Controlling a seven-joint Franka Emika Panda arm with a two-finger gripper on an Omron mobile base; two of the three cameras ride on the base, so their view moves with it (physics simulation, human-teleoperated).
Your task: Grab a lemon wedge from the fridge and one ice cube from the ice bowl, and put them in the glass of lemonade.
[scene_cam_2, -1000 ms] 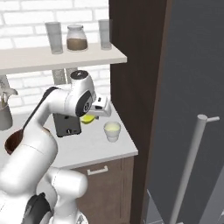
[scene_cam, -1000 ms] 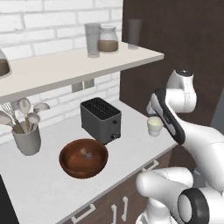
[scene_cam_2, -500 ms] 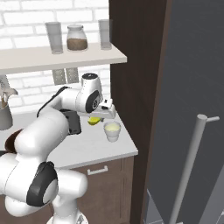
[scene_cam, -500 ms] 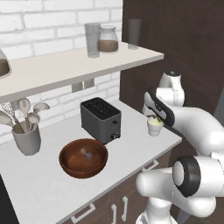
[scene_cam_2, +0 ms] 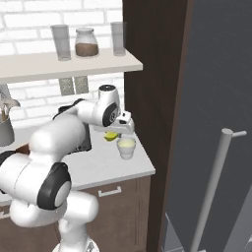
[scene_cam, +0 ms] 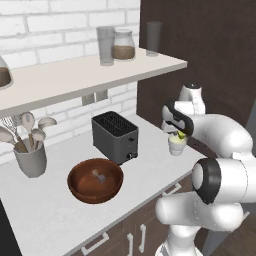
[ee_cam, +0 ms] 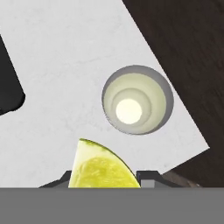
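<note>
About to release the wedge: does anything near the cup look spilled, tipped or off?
Nothing stands out. The glass of lemonade stands upright on the counter with no spill around it. The tool holds the lemon wedge near it, not yet over its mouth.

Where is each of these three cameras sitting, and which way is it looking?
Left base view: behind the arm on its left, looking forward and down at the counter, toaster and bowl; the white arm rises at lower right.
Right base view: behind on the right, facing the counter end and fridge; the arm rises at lower left.
Hand view: on the hand, looking straight down at the cup; the lemon wedge sits between the fingers.
All three share the cup and wedge.
</note>
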